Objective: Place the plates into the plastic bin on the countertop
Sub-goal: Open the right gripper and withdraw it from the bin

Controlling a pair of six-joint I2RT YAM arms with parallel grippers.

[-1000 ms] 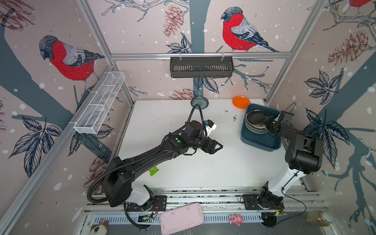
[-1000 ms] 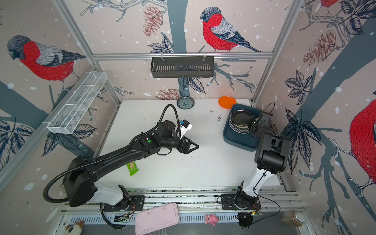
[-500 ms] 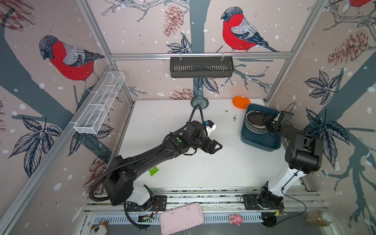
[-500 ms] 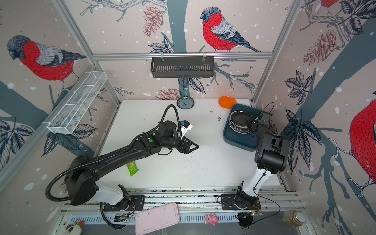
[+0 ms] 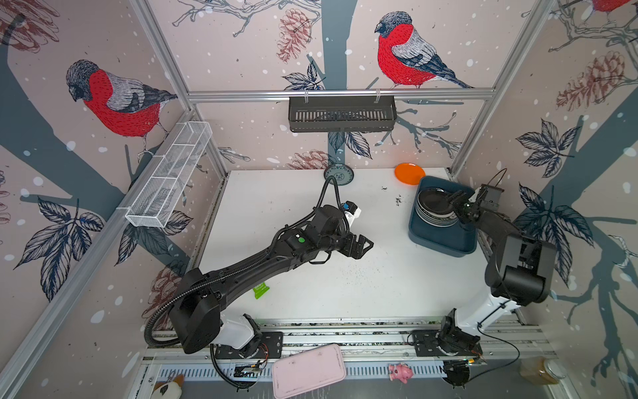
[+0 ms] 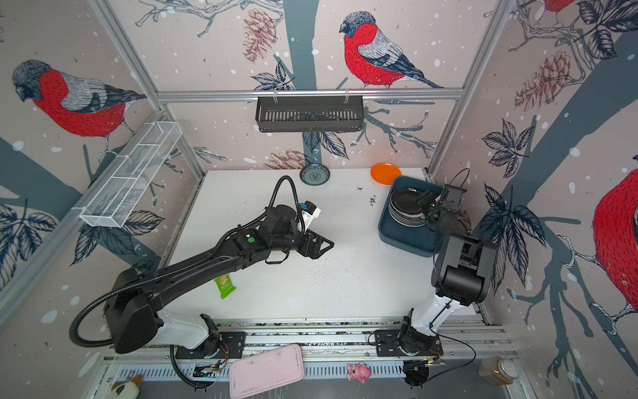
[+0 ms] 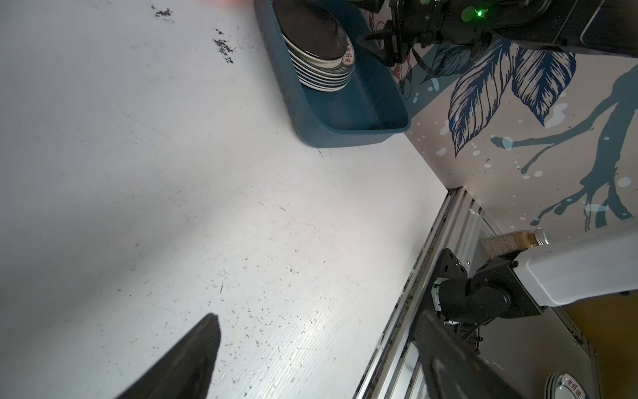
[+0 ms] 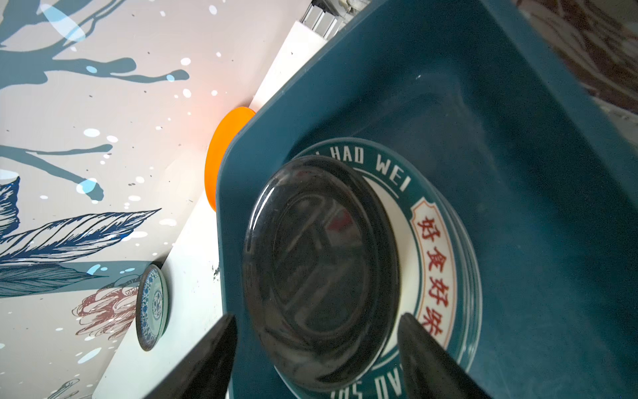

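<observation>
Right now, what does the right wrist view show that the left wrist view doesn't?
Right wrist only: a blue-patterned round plate standing on edge at the wall, and white lettering on the teal-ringed cream plate under the top one. Left wrist only: the plate stack side-on, rim over rim, a brown bottle and the right arm's base. Both: the dark teal plastic bin, the glossy black round plate topping the stack, and the right gripper, open at the stack.

My speckled white tabletop [image 5: 379,276] carries the bin [image 5: 445,243] at its right edge, an orange plate [image 5: 409,173] just behind it, a patterned plate [image 5: 338,174] against the back wall, and a green packet [image 5: 260,290] front-left.
</observation>
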